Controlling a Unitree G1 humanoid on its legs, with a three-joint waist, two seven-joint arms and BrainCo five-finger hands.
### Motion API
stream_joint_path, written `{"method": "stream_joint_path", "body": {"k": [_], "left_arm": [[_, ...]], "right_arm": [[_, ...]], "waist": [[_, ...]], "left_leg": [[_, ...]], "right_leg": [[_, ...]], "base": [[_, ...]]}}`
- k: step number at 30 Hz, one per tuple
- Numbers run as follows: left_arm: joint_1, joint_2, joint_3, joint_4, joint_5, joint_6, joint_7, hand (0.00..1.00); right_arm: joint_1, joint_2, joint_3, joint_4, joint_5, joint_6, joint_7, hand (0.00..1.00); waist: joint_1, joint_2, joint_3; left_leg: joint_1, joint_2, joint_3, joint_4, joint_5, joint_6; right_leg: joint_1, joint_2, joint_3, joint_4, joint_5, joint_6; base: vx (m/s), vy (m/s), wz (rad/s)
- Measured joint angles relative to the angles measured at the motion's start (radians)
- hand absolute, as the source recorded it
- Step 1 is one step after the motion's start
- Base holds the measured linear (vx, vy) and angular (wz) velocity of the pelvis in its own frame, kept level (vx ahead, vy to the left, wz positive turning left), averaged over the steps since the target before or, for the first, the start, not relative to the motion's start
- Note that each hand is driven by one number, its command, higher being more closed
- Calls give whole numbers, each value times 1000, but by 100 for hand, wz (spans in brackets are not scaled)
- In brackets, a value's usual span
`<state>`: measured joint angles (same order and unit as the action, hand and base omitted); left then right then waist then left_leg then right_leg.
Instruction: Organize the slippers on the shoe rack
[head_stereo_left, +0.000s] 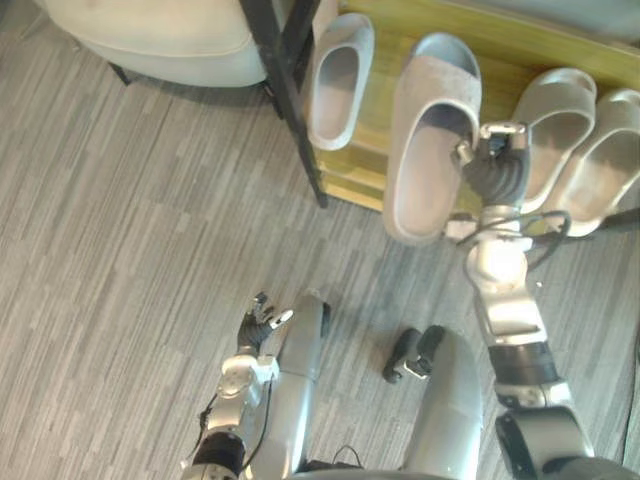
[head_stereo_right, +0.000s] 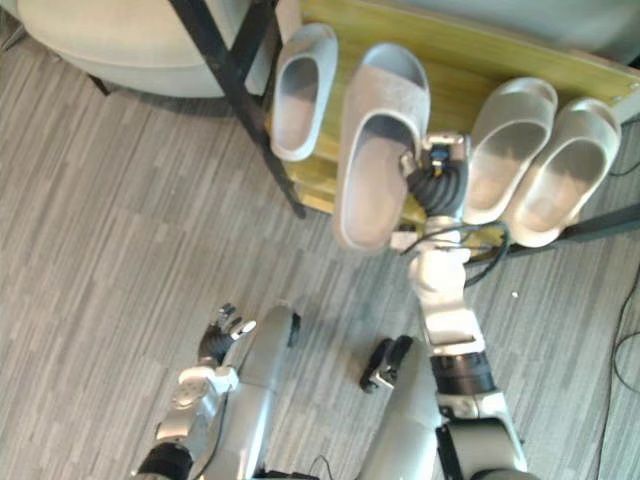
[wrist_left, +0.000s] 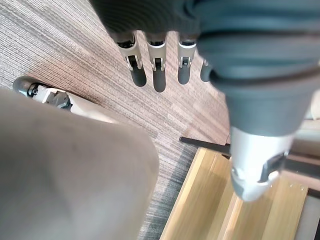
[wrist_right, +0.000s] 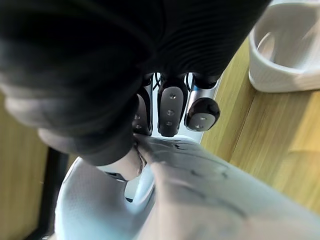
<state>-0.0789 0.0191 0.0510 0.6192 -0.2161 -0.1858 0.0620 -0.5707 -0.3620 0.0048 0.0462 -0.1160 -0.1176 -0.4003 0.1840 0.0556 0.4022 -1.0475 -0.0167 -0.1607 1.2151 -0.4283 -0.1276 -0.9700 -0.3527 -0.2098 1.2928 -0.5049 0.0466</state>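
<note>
Right hand (head_stereo_left: 495, 165) has its fingers clamped on the side rim of the grey slipper (head_stereo_left: 425, 130), which lies just left of the hand. Its toe points at the shoe rack's (head_stereo_left: 505, 50) back edge and its heel pokes past the front edge. It's between the lone slipper (head_stereo_left: 338, 85) and the pair (head_stereo_left: 585, 140), probably its slot. Left hand (head_stereo_left: 262, 320) hangs low, fingers loose and apart, much farther away.

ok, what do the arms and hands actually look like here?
Right arm and left arm are silver-grey, boxy segments with rounded joints; the right arm has a black band lower down. Right hand and left hand each wear a dark ribbed cover over wrist and back. Fingers are silver with dark rounded tips.
</note>
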Motion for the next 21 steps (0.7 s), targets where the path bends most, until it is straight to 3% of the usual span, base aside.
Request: {"method": "stream_joint_path", "body": {"k": [2,4,6,13,21], "left_arm": [[-25,28,26,88,14,19,44,0],[-28,69,25,213,19,72,70,0],[-23,69,7,252,20,88,71,0],[-20,67,-28,274,20,85,70,0],[-19,73,-50,278,19,83,71,0]], "right_arm": [[-52,-2,0,35,0,1,-6,100],[-126,-20,-2,114,2,10,-10,100],[-160,-47,-2,177,3,20,-10,100],[-302,-70,10,382,9,39,-7,100],[-443,-111,47,580,9,58,-4,100]], "waist": [[-4,-13,8],[-12,-42,28],[-6,-43,30],[25,-44,31],[34,-43,30]], "left_leg": [[-25,-1,-12,11,3,-6],[-63,-6,-20,37,6,-12],[-85,-10,-28,55,6,-12],[-125,-10,-27,62,14,-21],[-155,-11,-44,63,29,-45]], "right_leg": [[-20,0,-9,12,-4,-3],[-48,-10,-17,43,-15,-11],[-57,-19,-29,61,-23,-12],[-93,-36,-34,95,-43,-15],[-117,-43,-54,116,-55,-41]], "base": [[-29,-36,9],[-24,-31,17],[-19,-6,20],[-25,-17,10],[10,-19,5]]}}
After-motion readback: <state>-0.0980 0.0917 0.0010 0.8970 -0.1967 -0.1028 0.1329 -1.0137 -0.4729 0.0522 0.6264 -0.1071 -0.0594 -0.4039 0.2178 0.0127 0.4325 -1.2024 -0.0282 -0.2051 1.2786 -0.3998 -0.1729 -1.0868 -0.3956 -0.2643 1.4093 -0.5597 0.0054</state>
